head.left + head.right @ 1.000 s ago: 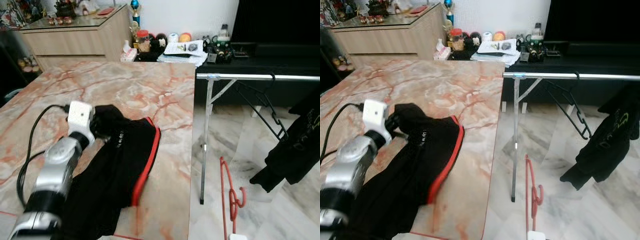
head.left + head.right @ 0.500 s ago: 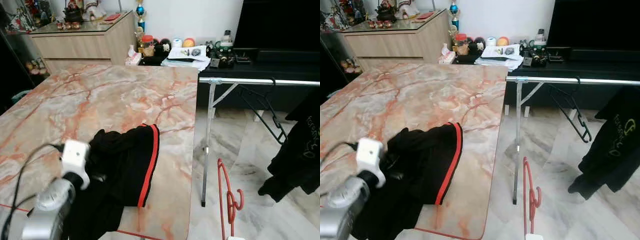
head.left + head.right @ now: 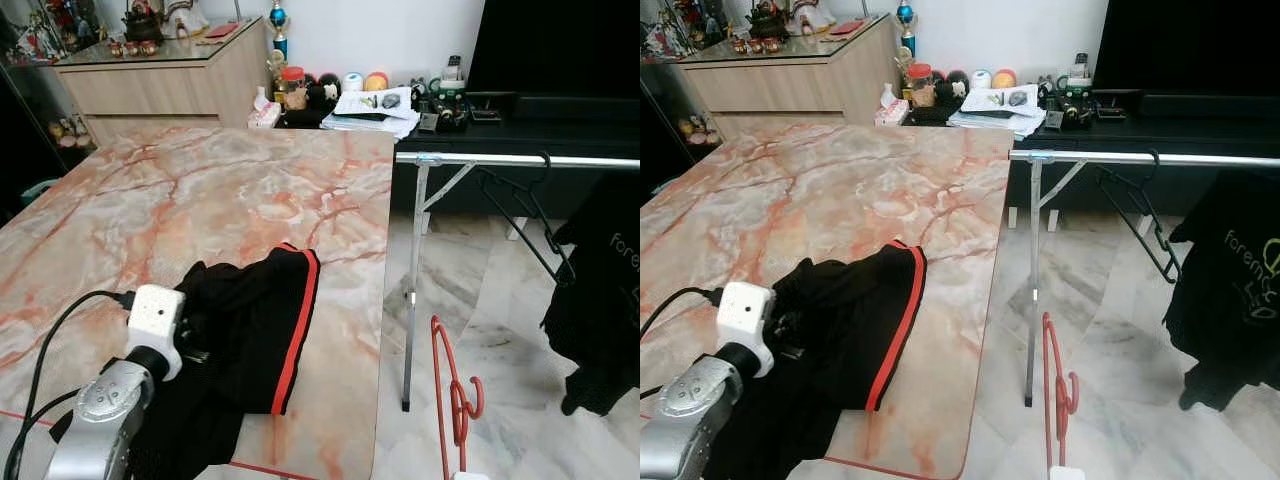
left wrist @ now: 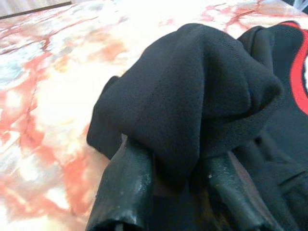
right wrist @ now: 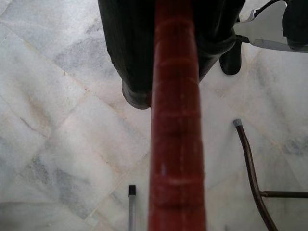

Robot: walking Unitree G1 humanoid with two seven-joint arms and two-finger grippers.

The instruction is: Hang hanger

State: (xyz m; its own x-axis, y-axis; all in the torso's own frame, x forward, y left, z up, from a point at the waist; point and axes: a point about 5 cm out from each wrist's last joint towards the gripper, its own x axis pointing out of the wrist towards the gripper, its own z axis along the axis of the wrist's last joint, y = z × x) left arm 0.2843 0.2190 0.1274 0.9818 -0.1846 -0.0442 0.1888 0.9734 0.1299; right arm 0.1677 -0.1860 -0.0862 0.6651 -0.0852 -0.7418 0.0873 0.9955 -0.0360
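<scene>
my left gripper (image 4: 178, 192) is clamped on the black garment (image 3: 250, 330) lying on the marble table (image 3: 200, 200); my right gripper (image 5: 173, 53) grips the red hanger (image 3: 452, 395) low beside the rail (image 3: 520, 159), not hung yet

A garment (image 3: 255, 330) lies near the table's (image 3: 220, 190) front right corner, with a clothes rail (image 3: 520, 158) standing off the right edge (an empty hanger (image 3: 525, 215) hooked on it) and a cabinet (image 3: 160, 75) behind.
</scene>
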